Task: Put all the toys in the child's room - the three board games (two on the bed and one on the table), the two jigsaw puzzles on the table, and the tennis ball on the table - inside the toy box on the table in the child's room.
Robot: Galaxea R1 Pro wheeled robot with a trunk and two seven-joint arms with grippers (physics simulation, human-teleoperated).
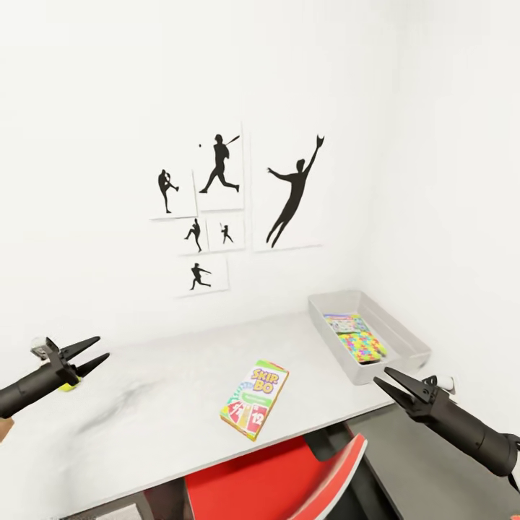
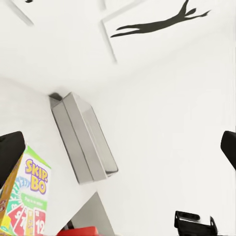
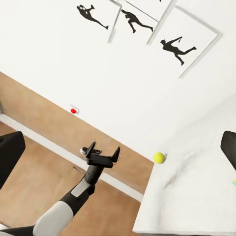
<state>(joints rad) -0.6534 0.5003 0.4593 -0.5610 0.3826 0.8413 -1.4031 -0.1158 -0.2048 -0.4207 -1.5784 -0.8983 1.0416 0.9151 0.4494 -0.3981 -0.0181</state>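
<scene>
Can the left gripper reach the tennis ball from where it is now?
Probably yes. The left gripper is open and hovers right by the tennis ball at the table's end, with nothing visibly between them.

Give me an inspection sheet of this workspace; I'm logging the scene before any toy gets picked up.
Surface: white table, faint grey smudge.
Job's things: Skip-Bo box flat on table; toy box at the corner holds a colourful puzzle; tennis ball near the table edge.
Clutter: nothing seen.
Grippers: left gripper and right gripper open, empty, above the table.
Cables: nothing seen.
Surroundings: baseball silhouette pictures on wall; red chair.
</scene>
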